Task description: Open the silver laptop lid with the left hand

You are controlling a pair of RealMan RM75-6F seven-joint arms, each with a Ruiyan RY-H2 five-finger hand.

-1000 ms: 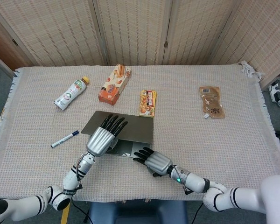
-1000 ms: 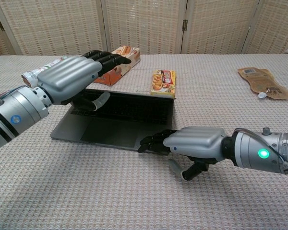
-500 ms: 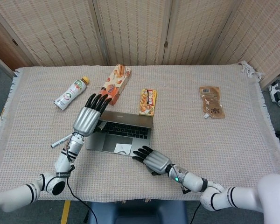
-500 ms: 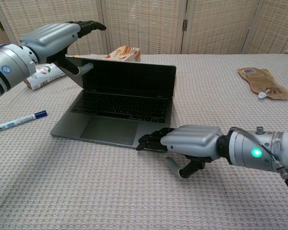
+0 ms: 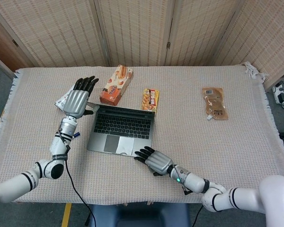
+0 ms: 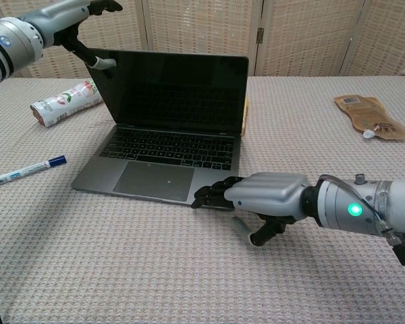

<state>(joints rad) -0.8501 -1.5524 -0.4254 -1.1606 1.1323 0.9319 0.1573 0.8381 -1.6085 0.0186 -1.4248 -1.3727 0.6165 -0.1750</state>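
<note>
Standing open near the table's middle: silver laptop (image 6: 165, 145), lid (image 6: 175, 88) upright. Touching its far-left corner, apparently with just the thumb: left hand (image 5: 78, 100). Pressing flat on the base's near-right edge, fingers together: right hand (image 6: 256, 199). Lying left: marker (image 6: 23, 172).

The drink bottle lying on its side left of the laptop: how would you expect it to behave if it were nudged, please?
The drink bottle would probably roll: it looks round and lies on its side on the woven tablecloth. The coarse weave may slow it. Its glossy label looks slippery, so a hand might slide along it. Whether it is full or empty cannot be told.
</note>
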